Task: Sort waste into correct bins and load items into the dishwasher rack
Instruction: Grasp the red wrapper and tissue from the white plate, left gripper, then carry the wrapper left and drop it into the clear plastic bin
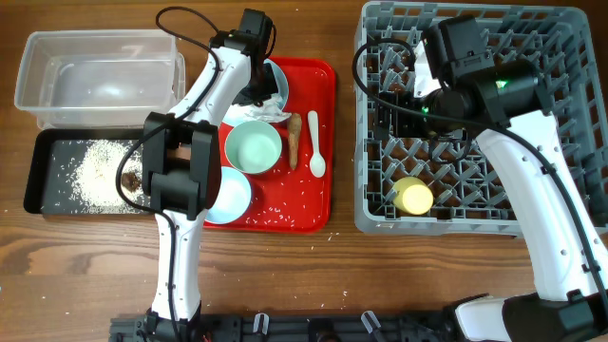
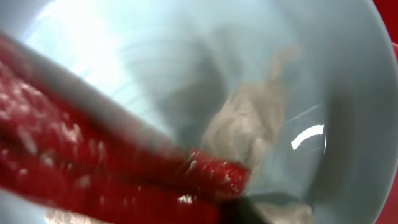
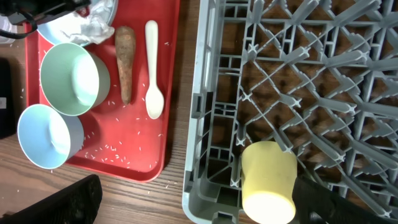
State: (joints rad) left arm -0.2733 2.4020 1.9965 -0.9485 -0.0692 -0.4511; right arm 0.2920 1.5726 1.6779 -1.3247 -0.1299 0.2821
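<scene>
Red tray (image 1: 318,85) holds the pale blue plate (image 2: 155,62) at its far end, with the crumpled napkin (image 2: 242,124) on it. The blurry red-and-white sachet wrapper (image 2: 211,174) is just above the plate. The left claw (image 1: 261,81) hangs there; it is nearly closed. The right claw (image 1: 404,95), right of the tray over the dishwasher rack (image 1: 560,114), is spread wide and empty.

Two white arms with big black joints: left arm (image 1: 178,176) in the left half, right arm (image 1: 527,171) on the right side. Thin black cables (image 1: 185,19) near the top. Small green light (image 1: 501,85) on right arm's black joint.
</scene>
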